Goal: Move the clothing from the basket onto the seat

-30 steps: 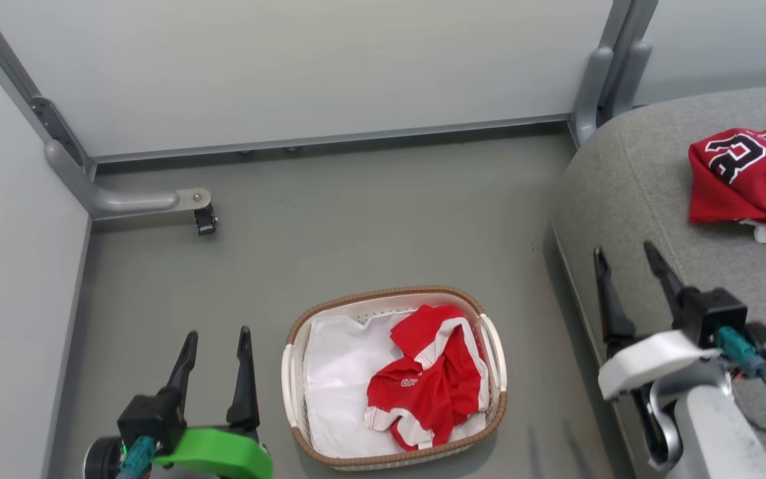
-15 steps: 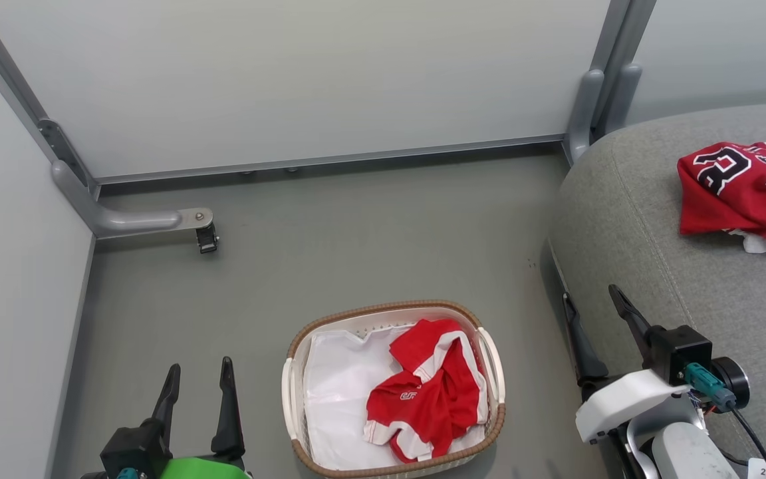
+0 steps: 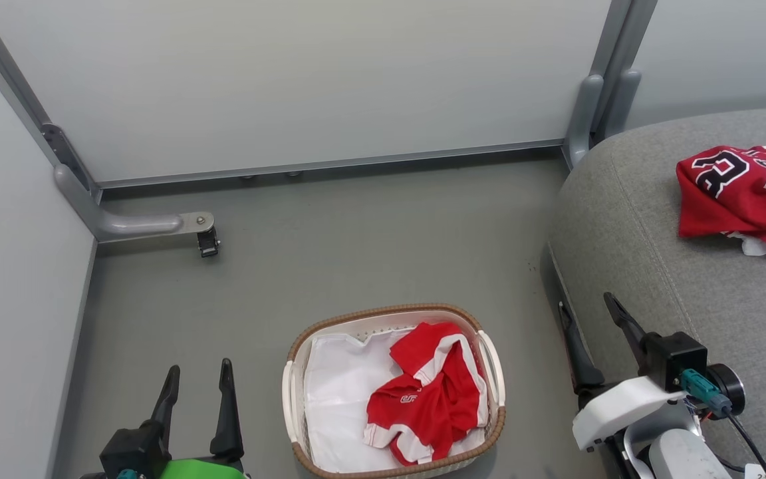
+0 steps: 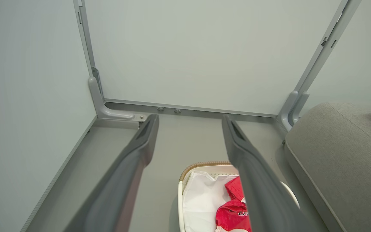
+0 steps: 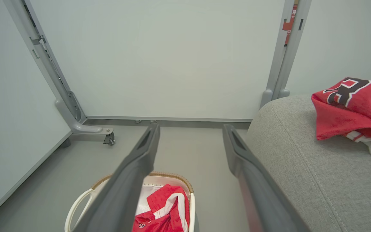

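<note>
- Now, both pincers are spread wide and hold nothing. Your left pincer hangs over the floor just left of the basket. Your right pincer hangs by the near edge of the seat, to the right of the basket.
- One red jersey lies crumpled in the right half of the basket. A second jersey lies on the seat, well apart from the basket, so I'd judge the job half done.
- Under the red jersey a white liner sheet covers the basket's bottom. Going by the task, it is not part of the load and should be left where it is.
- Expect the red jersey to be light, soft and limp. It will likely sag and trail once lifted, and smooth sports cloth may slip out of a shallow pinch.
- Take hold at the raised fold with the white trim, at the top of the heap, where the cloth stands clear of the sheet. Bite deep into a thick bunch rather than a single edge.
- Watch that your pincer doesn't snag the sheet or the basket's rim. The basket looks light and could lift or tip along with the cloth.
</note>
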Robot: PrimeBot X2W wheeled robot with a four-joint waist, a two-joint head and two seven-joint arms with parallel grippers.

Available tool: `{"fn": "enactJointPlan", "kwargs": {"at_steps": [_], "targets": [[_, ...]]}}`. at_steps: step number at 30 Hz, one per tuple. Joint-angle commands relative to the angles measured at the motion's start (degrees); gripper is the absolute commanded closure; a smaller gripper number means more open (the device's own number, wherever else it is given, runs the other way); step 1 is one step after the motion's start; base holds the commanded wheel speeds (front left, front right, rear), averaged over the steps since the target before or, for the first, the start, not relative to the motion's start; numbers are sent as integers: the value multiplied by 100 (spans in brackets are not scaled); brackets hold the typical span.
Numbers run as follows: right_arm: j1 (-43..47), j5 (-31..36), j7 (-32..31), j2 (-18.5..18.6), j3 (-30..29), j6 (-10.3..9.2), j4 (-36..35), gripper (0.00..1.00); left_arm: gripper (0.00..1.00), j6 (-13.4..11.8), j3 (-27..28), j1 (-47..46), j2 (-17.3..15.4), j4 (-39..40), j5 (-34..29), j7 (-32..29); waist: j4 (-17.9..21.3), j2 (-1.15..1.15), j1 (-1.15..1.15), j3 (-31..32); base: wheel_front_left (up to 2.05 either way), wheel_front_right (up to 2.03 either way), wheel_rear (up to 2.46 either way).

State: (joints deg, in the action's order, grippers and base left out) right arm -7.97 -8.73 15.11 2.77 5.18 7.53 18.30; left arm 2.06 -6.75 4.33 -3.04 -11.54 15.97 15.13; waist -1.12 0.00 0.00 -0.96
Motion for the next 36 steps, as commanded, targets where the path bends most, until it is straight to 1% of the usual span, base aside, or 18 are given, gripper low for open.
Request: {"fn": "enactJointPlan", "kwargs": {"at_steps": [1,15,25,31,36], "targets": [[76,-48,7,23,7,-8,7,0,0,33,27,91,5,-27,-72,3,2,0,0,6,0,0,0],[93,-121,8,23,28,-8,27,0,0,67,-9,81,16,-87,-69,3,10,0,0,2,0,0,0],[-41,-86,8,23,-1,-8,-17,0,0,48,-133,-70,16,-84,-56,3,24,0,0,-185,0,0,0],[-222,43,8,23,-120,-8,-156,0,0,110,-391,-439,14,-157,-272,3,42,0,0,-561,0,0,0],[-474,147,7,25,-311,-8,-406,0,0,165,-763,-1066,14,-342,-530,3,124,0,0,-1164,0,0,0]]}}
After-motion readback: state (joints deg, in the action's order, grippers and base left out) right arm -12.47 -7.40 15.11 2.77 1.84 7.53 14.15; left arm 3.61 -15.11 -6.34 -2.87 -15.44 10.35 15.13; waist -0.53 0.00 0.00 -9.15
